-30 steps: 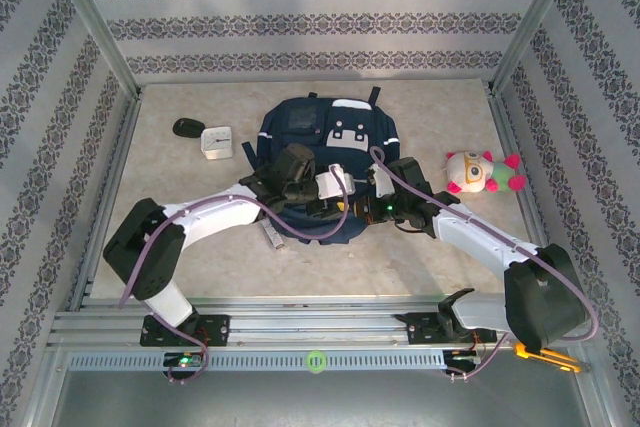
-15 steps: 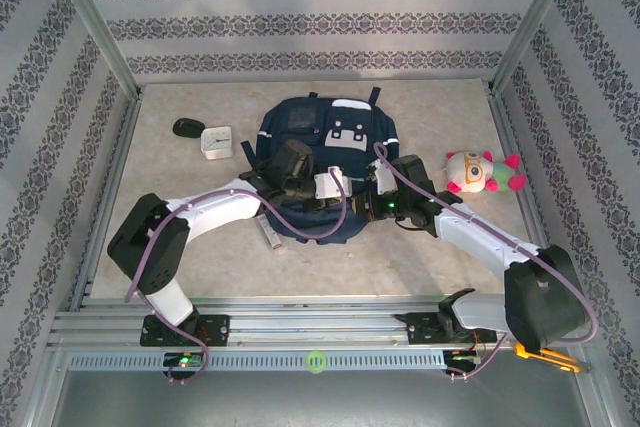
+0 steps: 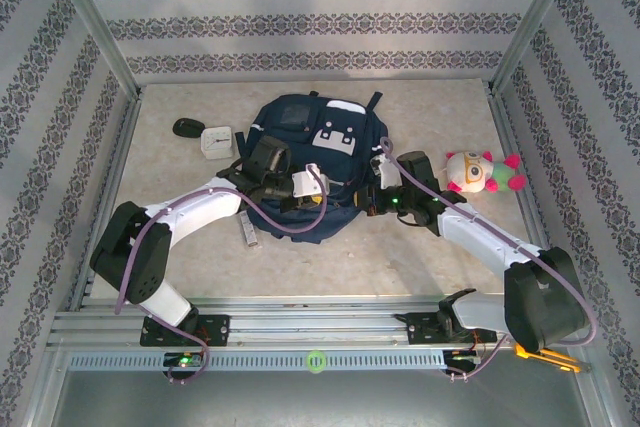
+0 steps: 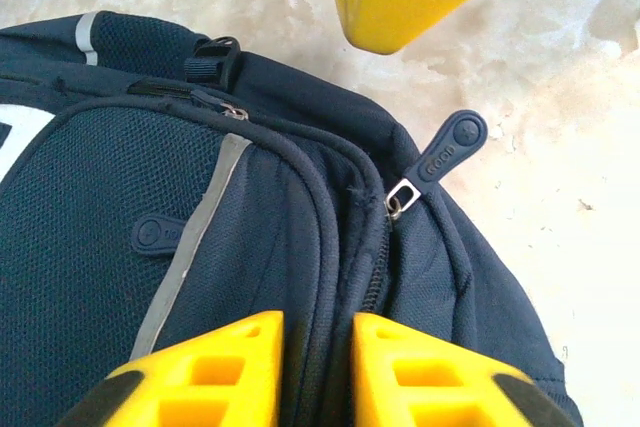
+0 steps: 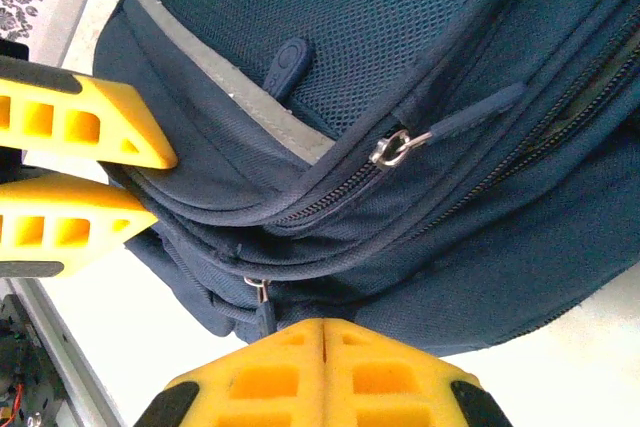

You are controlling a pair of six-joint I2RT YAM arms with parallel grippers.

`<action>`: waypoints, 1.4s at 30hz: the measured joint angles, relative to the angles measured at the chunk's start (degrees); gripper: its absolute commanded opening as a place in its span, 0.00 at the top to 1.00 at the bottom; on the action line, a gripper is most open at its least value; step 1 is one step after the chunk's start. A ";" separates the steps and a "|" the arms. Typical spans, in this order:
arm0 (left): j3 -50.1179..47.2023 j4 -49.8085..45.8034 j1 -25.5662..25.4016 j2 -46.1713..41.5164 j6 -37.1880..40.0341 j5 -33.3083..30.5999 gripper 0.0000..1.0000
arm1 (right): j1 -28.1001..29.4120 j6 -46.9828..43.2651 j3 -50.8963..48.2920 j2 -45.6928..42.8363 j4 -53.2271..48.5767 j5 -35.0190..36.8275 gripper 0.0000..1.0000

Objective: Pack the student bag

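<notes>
Between the two end effectors, on the counter (image 3: 420,237), lies one student bag (image 3: 310,132), zips apparently shut, so opening it is judged the step in hand. The left end effector (image 4: 318,322) straddles a seam, narrowly parted, its grip impossible to tell, and the right end effector (image 5: 325,327) is closed at the bag's edge; next, the zip pull (image 4: 445,152) just ahead of the left needs pinching. Outboard of the right sits one plush toy (image 3: 480,172); beyond the left, one white clock (image 3: 216,141) and one dark oval item (image 3: 186,127).

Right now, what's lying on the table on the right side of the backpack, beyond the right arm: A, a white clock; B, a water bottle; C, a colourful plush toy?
C: a plush toy with a pale face and pink limbs lies to the right of the student bag.
</notes>
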 measured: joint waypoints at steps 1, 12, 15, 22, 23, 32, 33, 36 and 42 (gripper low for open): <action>-0.15 0.33 0.00 0.00 -0.85 -0.31 0.53 | 0.07 -0.02 0.00 0.00 0.00 0.02 1.00; 0.17 0.22 -0.61 0.70 -2.60 -4.42 0.37 | 1.70 -1.79 -0.22 0.24 -0.26 0.50 0.72; 0.79 -0.68 -0.85 1.86 -1.92 -5.09 0.64 | 3.28 -2.19 -0.02 1.66 -0.76 0.52 0.70; 0.46 -0.87 -1.55 1.95 -3.15 -3.69 1.00 | 4.79 -2.75 2.69 7.17 -3.76 0.00 0.60; 0.15 -0.46 -1.55 1.73 -3.41 -3.52 1.00 | 4.50 -2.49 3.04 7.76 -3.93 -0.09 0.60; -4.79 7.52 -1.53 -2.36 -9.11 -2.89 1.00 | -0.55 3.17 3.58 6.78 -3.61 -4.85 0.51; -5.73 9.09 -1.53 -3.10 -10.23 -2.73 1.00 | -1.40 4.15 3.58 6.01 -3.28 -5.97 0.51; -8.26 13.40 -1.53 -4.68 -13.33 -2.14 1.00 | -3.56 6.21 3.54 4.02 -1.77 -9.33 0.50; -9.25 16.61 -1.49 -4.81 -16.13 -1.42 1.00 | -4.55 6.88 3.54 4.02 -0.17 -13.38 0.49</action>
